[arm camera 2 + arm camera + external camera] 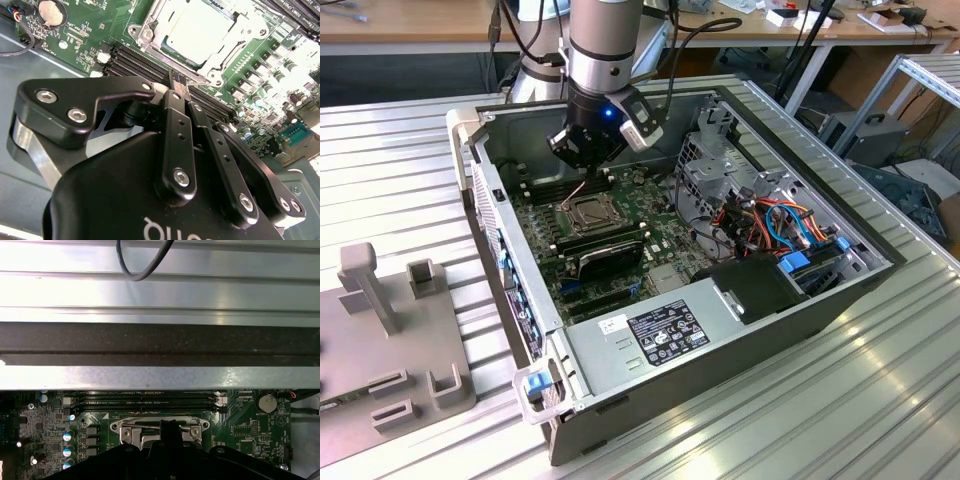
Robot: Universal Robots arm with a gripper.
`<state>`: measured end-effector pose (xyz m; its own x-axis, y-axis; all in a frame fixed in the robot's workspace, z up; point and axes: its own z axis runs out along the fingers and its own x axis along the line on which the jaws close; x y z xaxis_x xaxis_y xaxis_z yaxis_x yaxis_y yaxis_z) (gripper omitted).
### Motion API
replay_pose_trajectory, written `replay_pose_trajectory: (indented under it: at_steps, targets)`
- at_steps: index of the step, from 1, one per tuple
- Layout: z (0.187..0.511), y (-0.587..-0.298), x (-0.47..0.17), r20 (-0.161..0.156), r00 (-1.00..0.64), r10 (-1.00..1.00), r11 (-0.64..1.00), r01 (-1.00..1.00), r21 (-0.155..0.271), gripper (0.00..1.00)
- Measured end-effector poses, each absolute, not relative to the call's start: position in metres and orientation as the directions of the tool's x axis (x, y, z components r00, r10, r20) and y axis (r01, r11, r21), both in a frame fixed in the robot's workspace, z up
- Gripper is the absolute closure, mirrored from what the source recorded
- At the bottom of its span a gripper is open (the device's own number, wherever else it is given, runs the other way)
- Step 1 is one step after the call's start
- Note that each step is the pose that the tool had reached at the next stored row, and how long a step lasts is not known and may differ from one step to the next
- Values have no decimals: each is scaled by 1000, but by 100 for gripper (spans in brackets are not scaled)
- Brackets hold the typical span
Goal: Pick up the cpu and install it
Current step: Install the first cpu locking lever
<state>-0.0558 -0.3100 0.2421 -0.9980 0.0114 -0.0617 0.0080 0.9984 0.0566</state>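
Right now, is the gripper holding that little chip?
No, in the second wrist view the gripper is shut with nothing between its tips, and the cpu lies in the socket.

White label [670, 335] on power supply [610, 358] — print too small to read, cropped white lettering [160, 230] on gripper [181, 85] — illegible

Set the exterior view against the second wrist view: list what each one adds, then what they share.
Exterior view: the whole case, its power supply, the drive cage, the grey fixture outside the case, and the arm.
Second wrist view: the gripper with its fingers shut, a coin cell, and a pale square face inside the socket; I cannot tell whether that is the cpu.
Both: the gripper above the motherboard, close by the socket.
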Motion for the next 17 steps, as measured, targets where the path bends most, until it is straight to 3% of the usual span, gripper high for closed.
replay_pose_trajectory:
  at_steps: [17]
  targets:
    - [239,-310,-73,-80,-997,13,997,7,77,89]
